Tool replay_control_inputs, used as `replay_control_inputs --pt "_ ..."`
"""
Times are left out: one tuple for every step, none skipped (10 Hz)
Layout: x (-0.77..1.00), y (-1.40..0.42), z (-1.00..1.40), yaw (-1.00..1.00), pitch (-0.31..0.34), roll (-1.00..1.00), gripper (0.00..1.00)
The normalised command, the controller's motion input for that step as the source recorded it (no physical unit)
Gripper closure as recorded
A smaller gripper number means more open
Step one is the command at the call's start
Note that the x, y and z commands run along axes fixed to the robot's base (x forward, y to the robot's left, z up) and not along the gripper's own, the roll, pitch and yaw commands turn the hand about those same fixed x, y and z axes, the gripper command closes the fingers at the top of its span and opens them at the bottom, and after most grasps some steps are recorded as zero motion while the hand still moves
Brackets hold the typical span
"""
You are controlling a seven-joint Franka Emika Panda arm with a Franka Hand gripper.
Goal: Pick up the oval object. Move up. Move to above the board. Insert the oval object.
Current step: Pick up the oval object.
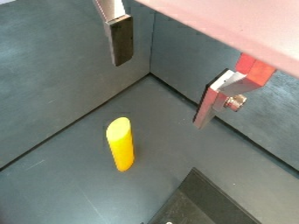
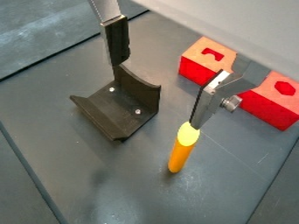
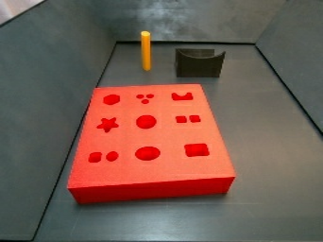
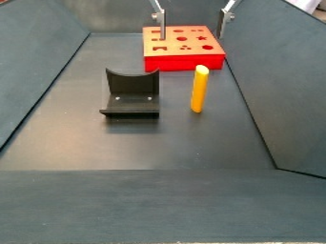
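Overhead, the gripper hangs with its jaws spread wide and nothing between them, one finger well apart from its partner. Below the gap, nearer one finger in a wrist view, the oval object stands upright on the floor, untouched. Beside it sits the fixture. Beyond the jaws lies the board, its recesses all unfilled in a side view.
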Motion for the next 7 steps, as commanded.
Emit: replay_control_inputs --pt "0.00 0.02 0.00 0.00 0.000 -0.06 0.00" --pt "-0.06 0.00 -0.19 0.00 -0.043 -0.13 0.00" --pt "-0.05 -0.05 -0.71 0.22 0.000 -0.14 0.00" --pt "-0.05 -0.17 -0.93 0.64 0.047 -0.02 0.00" --pt "-0.09 -0.15 -0.94 0.66 0.059 0.00 0.00" --pt "-0.16 -0.19 -1.00 0.61 0.053 0.00 0.00" --pt "-0.13 -0.23 -1.00 0.53 0.059 0.00 0.00"
